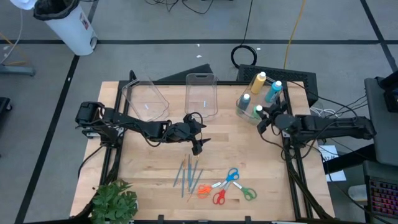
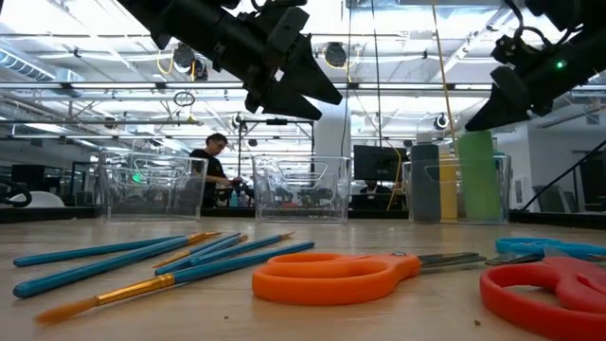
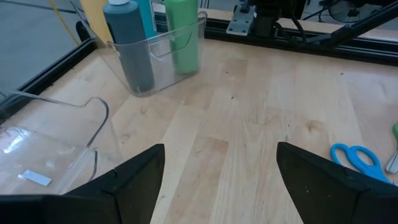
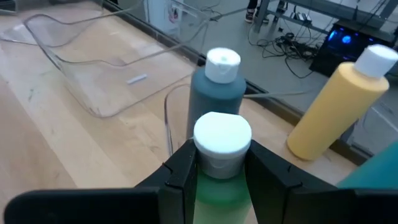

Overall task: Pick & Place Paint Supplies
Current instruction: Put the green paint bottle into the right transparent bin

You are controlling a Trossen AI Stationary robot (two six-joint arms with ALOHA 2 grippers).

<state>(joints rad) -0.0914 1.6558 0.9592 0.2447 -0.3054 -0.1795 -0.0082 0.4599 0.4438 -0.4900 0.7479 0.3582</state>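
Note:
My right gripper (image 1: 260,118) reaches in from the table's right and is shut on a green paint bottle (image 4: 219,186) with a white cap. The bottle stands in a clear bin (image 1: 244,107) at the far right. A grey-blue bottle (image 4: 214,93), a yellow bottle (image 4: 333,112) and a blue bottle (image 1: 273,91) stand in the same bin. My left gripper (image 1: 198,147) hangs open above mid-table and holds nothing. Several brushes (image 1: 188,174) and scissors (image 1: 227,185) lie flat on the table nearer the front. My right gripper pinches the green bottle's white cap between its two fingers (image 4: 180,177). The fingers come from the table's right side, slanting a little downward. The bottle stands upright inside the bin; whether its base rests on the bin floor I cannot tell.
Two clear bins (image 1: 147,99) (image 1: 200,93) stand at the far middle with no supplies in them. A green leafy plant (image 1: 115,202) sits at the near left corner. Bare wood lies between my two grippers. In the low view, a person sits in the room beyond the table (image 2: 213,166).

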